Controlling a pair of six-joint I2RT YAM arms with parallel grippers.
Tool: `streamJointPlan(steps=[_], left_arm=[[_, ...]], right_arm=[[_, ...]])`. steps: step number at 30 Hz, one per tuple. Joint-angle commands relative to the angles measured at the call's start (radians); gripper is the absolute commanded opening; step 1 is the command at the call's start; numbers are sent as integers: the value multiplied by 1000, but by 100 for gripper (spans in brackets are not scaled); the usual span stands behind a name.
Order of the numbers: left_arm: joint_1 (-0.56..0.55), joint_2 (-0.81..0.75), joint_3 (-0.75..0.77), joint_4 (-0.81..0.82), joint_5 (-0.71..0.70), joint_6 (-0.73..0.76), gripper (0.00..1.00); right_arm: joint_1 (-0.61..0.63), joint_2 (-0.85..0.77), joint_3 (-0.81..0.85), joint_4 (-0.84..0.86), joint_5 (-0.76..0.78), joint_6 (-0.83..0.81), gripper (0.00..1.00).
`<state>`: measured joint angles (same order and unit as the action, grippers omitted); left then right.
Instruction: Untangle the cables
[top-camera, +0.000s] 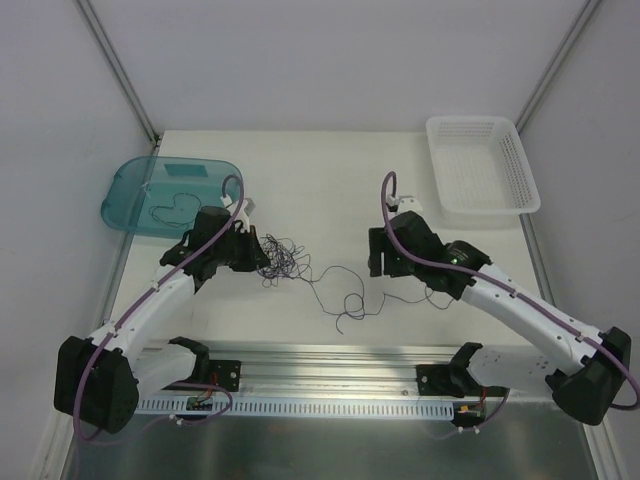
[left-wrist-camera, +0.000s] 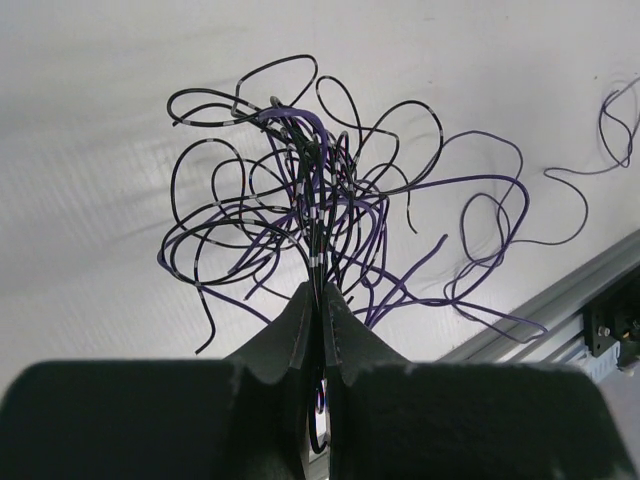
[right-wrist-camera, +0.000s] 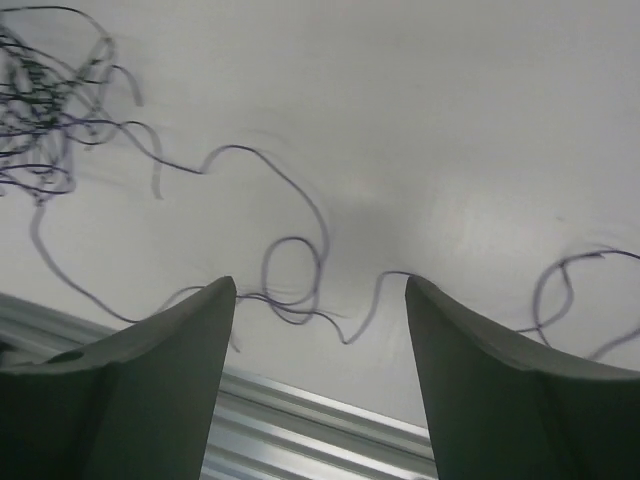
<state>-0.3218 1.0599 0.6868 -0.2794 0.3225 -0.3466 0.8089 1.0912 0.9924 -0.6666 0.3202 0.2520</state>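
tangle pinched at left, right gripper spread

cables (top-camera: 280, 258) are bunched on the counter (top-camera: 330, 190) between the arms, one strand trailing rightward. several strands are clamped in the left gripper (left-wrist-camera: 318, 292), fingers pressed together. the right gripper (right-wrist-camera: 318, 285) is held spread over the trailing strand, apparently not touching.

The top camera looked steeply down from high behind the near edge, far enough back to take in the whole tabletop (top-camera: 330, 180). The left wrist camera sat close behind the left hand (left-wrist-camera: 318, 300), facing along its fingers at the cables (left-wrist-camera: 300, 200) just ahead. The right wrist camera looked low past the right hand (right-wrist-camera: 320, 290) across the tabletop, and all three views shared the cables.
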Motion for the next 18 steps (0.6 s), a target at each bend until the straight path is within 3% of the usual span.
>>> streamJointPlan(steps=[1, 6, 13, 16, 18], left_arm=[[-7, -20, -9, 72, 87, 11, 0], [-10, -23, -16, 82, 110, 8, 0], [-10, -31, -23, 89, 112, 6, 0], [-10, -38, -23, 89, 102, 6, 0], [-11, -40, -26, 89, 95, 6, 0]], right_arm=[[67, 82, 57, 226, -107, 65, 73], [131, 223, 49, 511, -165, 211, 73], [145, 416, 92, 656, -230, 315, 69], [150, 457, 86, 654, -236, 337, 53], [150, 452, 68, 656, -237, 339, 30]])
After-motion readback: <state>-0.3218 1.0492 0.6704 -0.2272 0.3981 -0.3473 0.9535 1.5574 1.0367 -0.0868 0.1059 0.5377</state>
